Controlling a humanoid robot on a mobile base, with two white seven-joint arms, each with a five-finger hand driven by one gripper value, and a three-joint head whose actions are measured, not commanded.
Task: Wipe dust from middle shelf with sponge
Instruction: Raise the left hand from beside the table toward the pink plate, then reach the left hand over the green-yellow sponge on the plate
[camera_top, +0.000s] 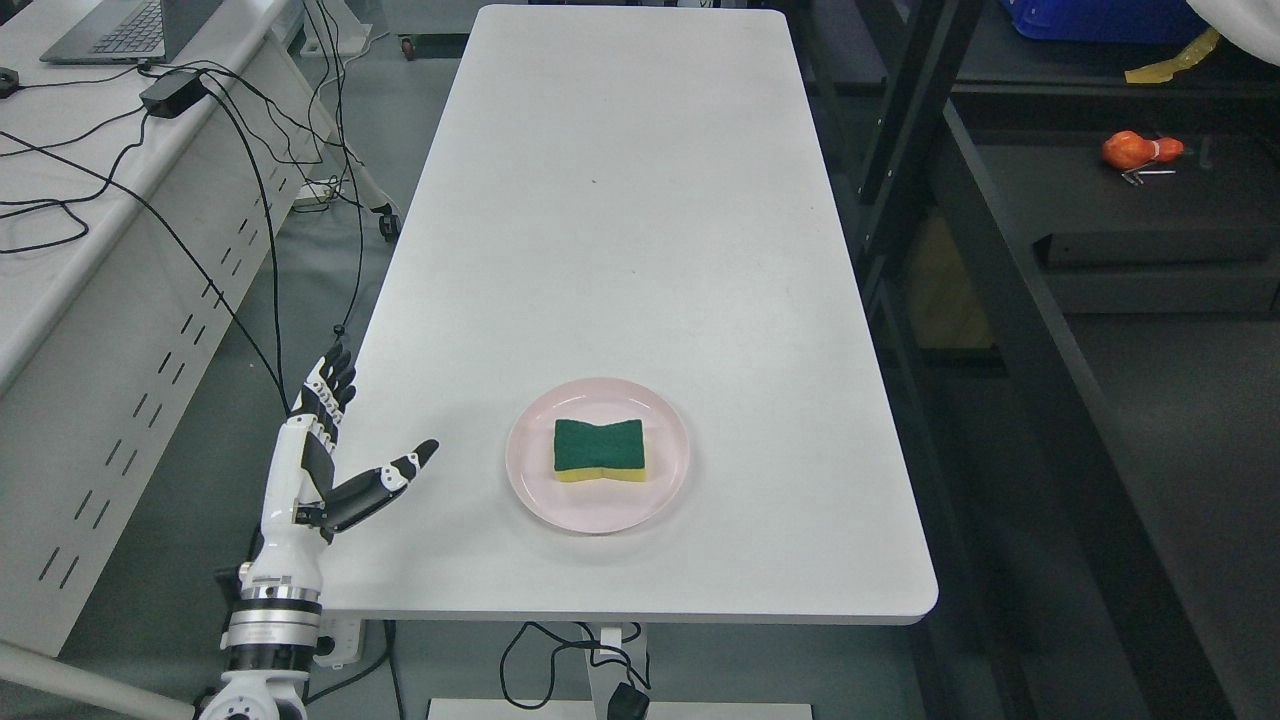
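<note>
A sponge with a green scouring top and a yellow base lies flat on a pink plate near the front of the white table. My left hand stands open at the table's front left edge, fingers straight and thumb pointing toward the plate, about a hand's width left of it. It holds nothing. A dark shelf unit stands to the right of the table. My right arm does not show.
A small orange object lies on the dark shelf at the upper right. A blue bin sits at the top right. Left of the table stands a white desk with a laptop, a power brick and trailing black cables.
</note>
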